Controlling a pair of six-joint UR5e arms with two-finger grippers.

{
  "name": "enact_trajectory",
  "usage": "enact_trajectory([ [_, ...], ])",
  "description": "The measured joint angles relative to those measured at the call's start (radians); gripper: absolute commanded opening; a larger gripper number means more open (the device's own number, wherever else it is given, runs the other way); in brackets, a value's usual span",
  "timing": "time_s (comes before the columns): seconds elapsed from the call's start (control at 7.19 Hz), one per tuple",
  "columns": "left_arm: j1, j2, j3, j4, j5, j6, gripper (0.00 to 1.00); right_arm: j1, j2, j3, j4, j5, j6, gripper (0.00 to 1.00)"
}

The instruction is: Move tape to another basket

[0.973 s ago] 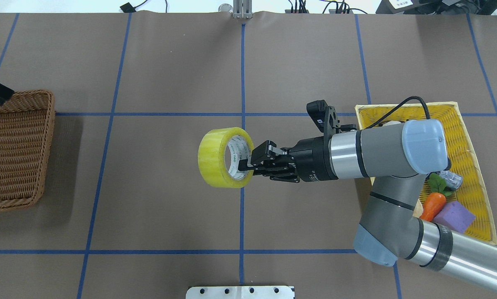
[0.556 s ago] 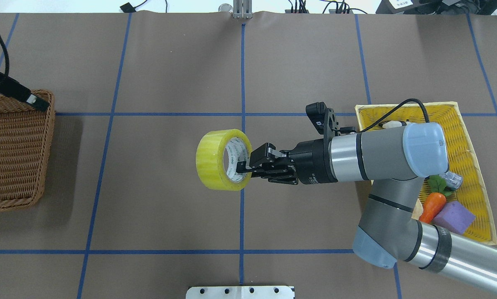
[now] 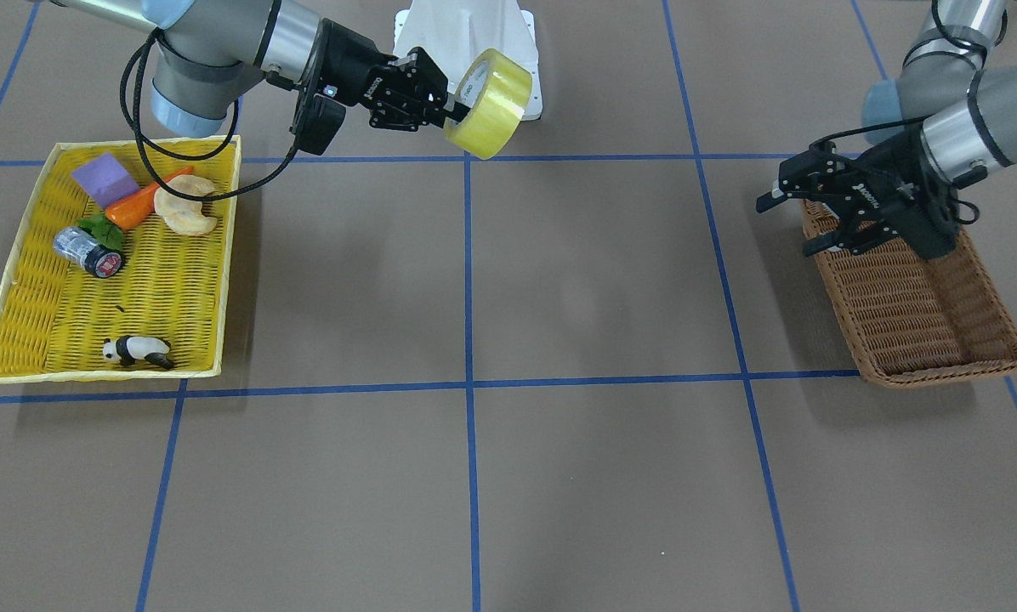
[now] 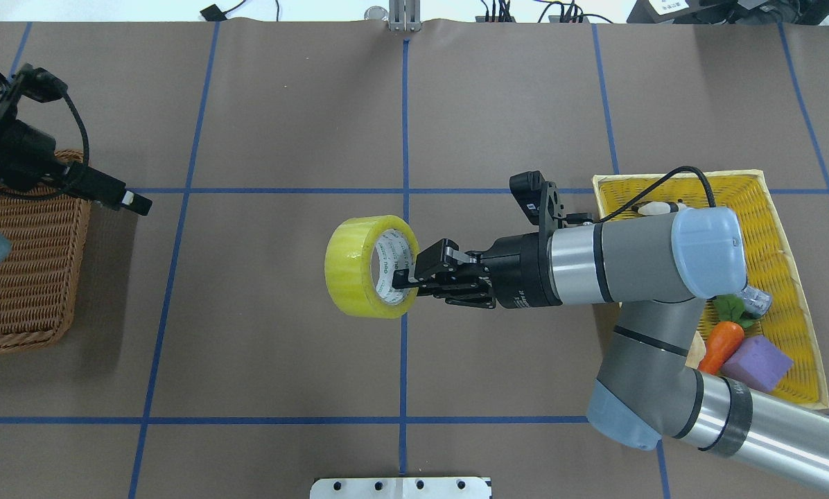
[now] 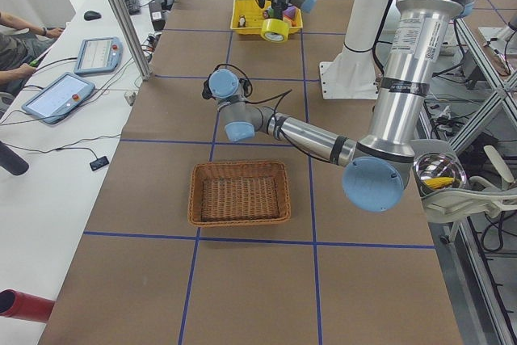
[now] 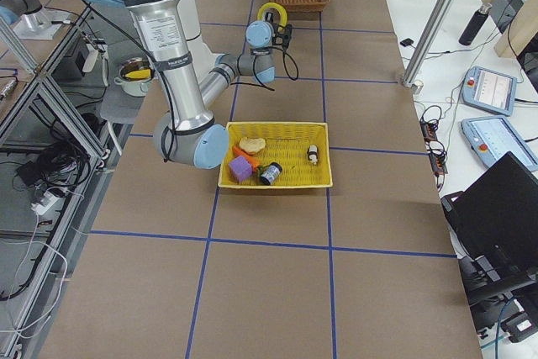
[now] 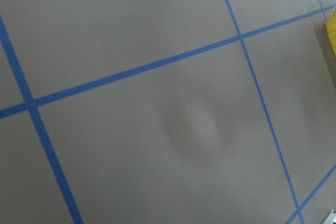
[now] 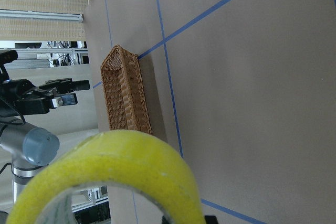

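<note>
1. The wide roll of translucent yellow packing tape (image 4: 351,276) hangs mid-frame in the overhead view, above the brown table (image 4: 283,125).
2. It stands on edge, its axis about level and running left to right. The white core opens rightward.
3. The right gripper (image 4: 404,281) pinches the roll's wall with one finger inside the core. The other, partly hidden, seems to be outside.
4. The left gripper (image 3: 787,226), fingers spread, hovers over the upper end of the rectangular brown wicker basket (image 3: 917,314) at the front view's right.

Blue grid lines (image 7: 142,67) cross the brown tabletop (image 7: 105,19).
</note>
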Motion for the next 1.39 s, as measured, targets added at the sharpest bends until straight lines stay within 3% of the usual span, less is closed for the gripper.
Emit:
enact_trajectory([
  [0.42,0.088,-0.108,0.032,-0.266,0.032,-0.516,0.98,-0.003,0.0,-0.004,0.036,-0.02,0.026,0.0],
  [0.97,0.228,-0.202,0.033,-0.697,0.337,-1.139,0.98,-0.018,0.0,-0.081,0.225,-0.065,0.097,0.0],
  [1.39,0.36,-0.227,0.03,-0.895,0.586,-1.261,0.97,-0.051,0.018,-0.168,0.412,-0.128,0.111,0.0],
])
